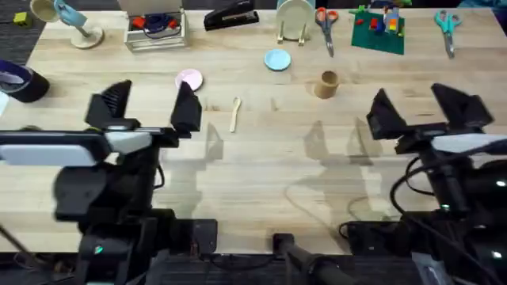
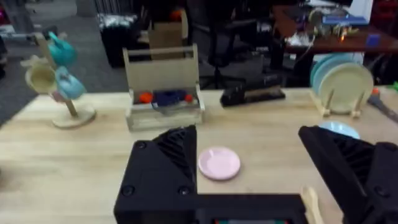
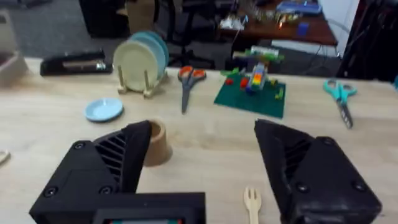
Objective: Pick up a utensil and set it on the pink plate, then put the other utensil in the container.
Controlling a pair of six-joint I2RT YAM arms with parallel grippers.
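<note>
The small wooden spoon (image 1: 235, 112) lies on the table just right of my left gripper (image 1: 150, 107), which hovers open and empty. Its right finger partly covers the pink plate (image 1: 190, 77). In the left wrist view the pink plate (image 2: 219, 163) shows between the fingers of the left gripper (image 2: 245, 137), and the spoon's (image 2: 309, 202) end lies by one finger. The tan container (image 1: 326, 83) stands upright left of my right gripper (image 1: 420, 111), also open and empty. In the right wrist view the wooden fork (image 3: 252, 202) lies between the fingers of the right gripper (image 3: 204, 130), with the container (image 3: 155, 142) half behind one finger.
A light blue plate (image 1: 277, 59) sits behind the spoon. Along the back edge stand a mug tree (image 1: 79, 28), a wooden box (image 1: 156, 28), a stapler (image 1: 231, 16), a plate rack (image 1: 295, 20), two scissors (image 1: 326, 28) (image 1: 447, 28) and a green brick plate (image 1: 379, 28). A black round container sits far left.
</note>
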